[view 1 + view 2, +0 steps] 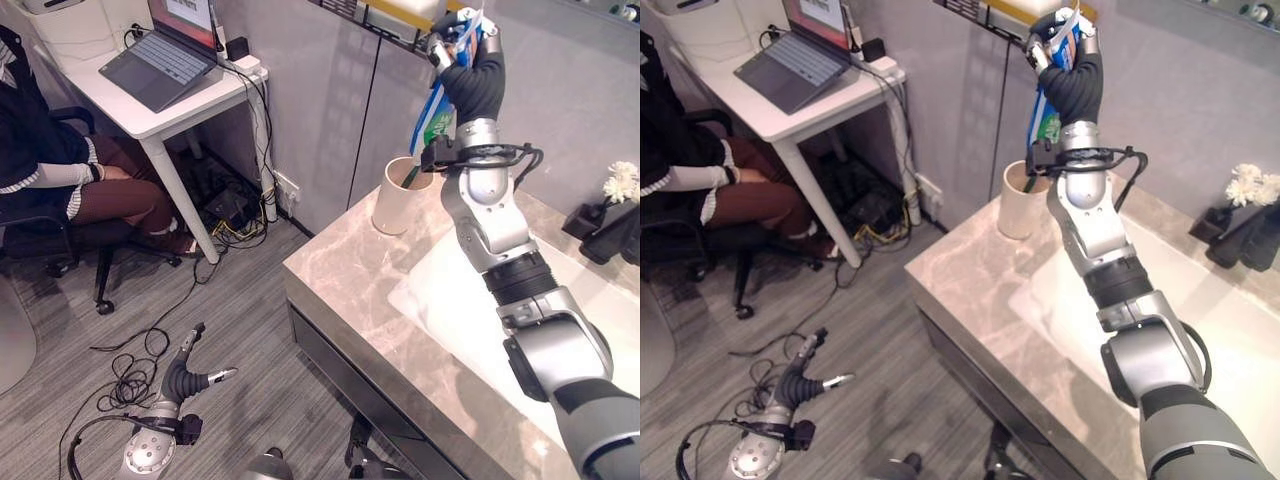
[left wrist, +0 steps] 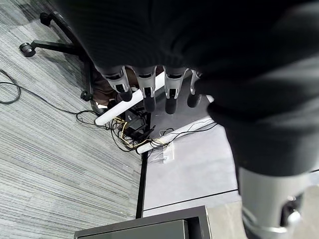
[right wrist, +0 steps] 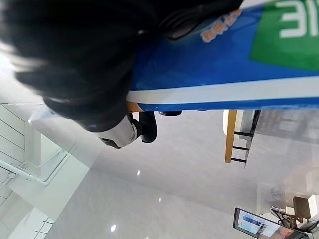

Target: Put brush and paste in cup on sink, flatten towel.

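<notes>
- The right hand (image 1: pixel 462 45) was up high above the cup (image 1: pixel 400 197), its fingers curled round the top end of the paste (image 1: pixel 438 105), a blue, white and green tube.
- The paste hung down from that grip, tilted, with its lower end just above the cup's mouth, possibly just inside the rim; I could not tell which.
- The cup stood upright on the marble surface (image 1: pixel 350 270), near its back corner, with the white sink (image 1: pixel 470 300) just beside it toward the robot.
- Something dark green poked up at the cup's rim under the tube; too small to name.
- The left hand (image 1: pixel 190 375) hung low over the grey floor, well apart from the cup and off the surface, with its fingers loosely spread and nothing in them.
- Handling, as I judged it: the tube looked light and flat, soft-walled and glossy, so it could bend or slip in a loose hold.
- Holding it by the top end let it slant down toward the cup, which suited a drop into a narrow mouth.
- The cup looked light, tall and tippable; a nudge on the rim from the tube could rock it.
- Flowers (image 1: pixel 622 182) in a dark holder sat on the far side of the sink from the cup.
- No towel that I could make out near the cup.
</notes>
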### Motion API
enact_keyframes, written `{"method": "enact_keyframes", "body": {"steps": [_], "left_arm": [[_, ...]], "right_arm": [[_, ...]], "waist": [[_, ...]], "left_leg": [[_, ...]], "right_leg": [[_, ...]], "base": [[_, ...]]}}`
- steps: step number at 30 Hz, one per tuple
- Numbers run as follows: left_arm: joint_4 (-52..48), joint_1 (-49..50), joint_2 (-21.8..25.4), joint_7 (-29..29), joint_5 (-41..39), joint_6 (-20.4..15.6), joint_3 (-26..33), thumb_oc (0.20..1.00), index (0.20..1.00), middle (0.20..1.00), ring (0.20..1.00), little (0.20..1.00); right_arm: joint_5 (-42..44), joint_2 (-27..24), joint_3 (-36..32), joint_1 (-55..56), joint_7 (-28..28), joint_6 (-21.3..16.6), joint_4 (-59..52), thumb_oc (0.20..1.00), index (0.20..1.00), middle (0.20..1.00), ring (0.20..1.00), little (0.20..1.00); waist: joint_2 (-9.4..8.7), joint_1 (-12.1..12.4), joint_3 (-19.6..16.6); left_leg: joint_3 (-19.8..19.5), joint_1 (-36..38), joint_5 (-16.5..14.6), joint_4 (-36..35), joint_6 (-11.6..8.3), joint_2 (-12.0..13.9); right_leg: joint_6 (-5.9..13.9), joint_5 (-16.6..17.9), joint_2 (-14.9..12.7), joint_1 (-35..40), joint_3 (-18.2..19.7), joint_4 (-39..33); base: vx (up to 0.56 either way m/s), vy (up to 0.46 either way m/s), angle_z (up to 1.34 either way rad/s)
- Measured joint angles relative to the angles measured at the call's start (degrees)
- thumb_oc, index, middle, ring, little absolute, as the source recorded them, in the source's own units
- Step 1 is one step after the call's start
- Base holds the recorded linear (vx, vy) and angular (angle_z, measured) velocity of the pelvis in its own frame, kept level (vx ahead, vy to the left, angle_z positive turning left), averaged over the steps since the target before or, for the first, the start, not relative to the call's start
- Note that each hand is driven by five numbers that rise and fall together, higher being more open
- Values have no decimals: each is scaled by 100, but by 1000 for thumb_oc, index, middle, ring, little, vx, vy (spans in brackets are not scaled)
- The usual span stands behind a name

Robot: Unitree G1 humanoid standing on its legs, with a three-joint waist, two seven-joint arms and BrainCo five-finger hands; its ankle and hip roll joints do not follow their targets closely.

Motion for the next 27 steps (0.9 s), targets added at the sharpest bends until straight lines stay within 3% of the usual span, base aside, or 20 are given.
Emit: {"method": "enact_keyframes", "body": {"steps": [15,27], "left_arm": [[-11,-34,0,10,68,0,-5,1000,1000,1000,1000,1000],[-20,-27,1,4,65,0,-20,1000,1000,1000,1000,1000]], "right_arm": [[108,144,5,47,-4,0,2,200,200,200,200,200],[112,231,5,225,0,1,210,200,200,200,200,200]], "waist": [[-7,-16,3],[-128,-16,72]], "left_leg": [[44,30,0,-13,0,0],[137,113,0,-80,0,24]], "right_leg": [[7,10,13,0,32,0],[11,9,55,16,121,0]], "base": [[-3,1,-1],[-2,0,-4]]}}
